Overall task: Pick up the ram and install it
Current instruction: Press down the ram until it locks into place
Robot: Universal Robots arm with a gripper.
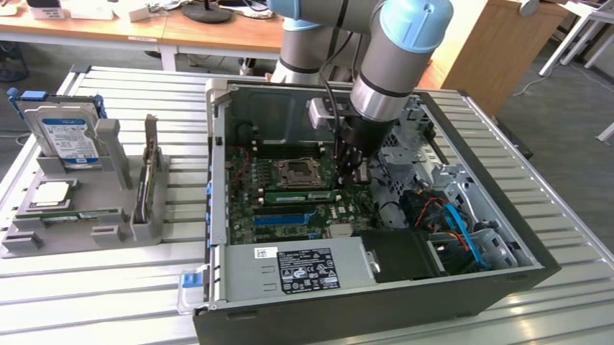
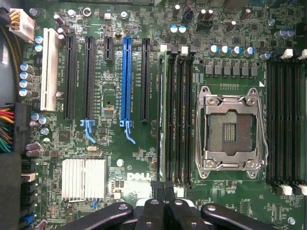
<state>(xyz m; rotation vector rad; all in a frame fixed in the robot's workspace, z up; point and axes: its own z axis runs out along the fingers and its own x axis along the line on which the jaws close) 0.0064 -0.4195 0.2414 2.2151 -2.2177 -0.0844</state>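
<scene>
Gripper (image 2: 164,201) sits low inside the open PC case (image 1: 508,277), fingers pressed together, nothing clamped between them as far as the wrist view shows; fingertips meet right over the near end of the memory slots beside the CPU socket (image 2: 231,132). Closed fingers like this read as a pushing tool, not a grasp, so my call is the arm is pressing down on a seated stick. Ram (image 2: 168,115) looks to be standing edge-on in the slot bank just beside the socket, on the side toward the blue expansion slot (image 2: 126,81); a thin green edge runs the length of that slot, white end latches at the far end. Can't tell if the latches are fully snapped. In the exterior view the arm (image 1: 384,79) comes straight down over the motherboard (image 1: 287,194), gripper near the socket, and a green stick (image 1: 302,195) lies flat-looking in the slot just in front of the socket, likely the same ram. Second slot bank (image 2: 285,120) on the other side of the socket looks unfilled. Grey parts fixture (image 1: 82,215) on the table at the exterior view's left holds a hard drive (image 1: 67,136) upright, well apart from the case. Install looks near done, judging by placement.
</scene>
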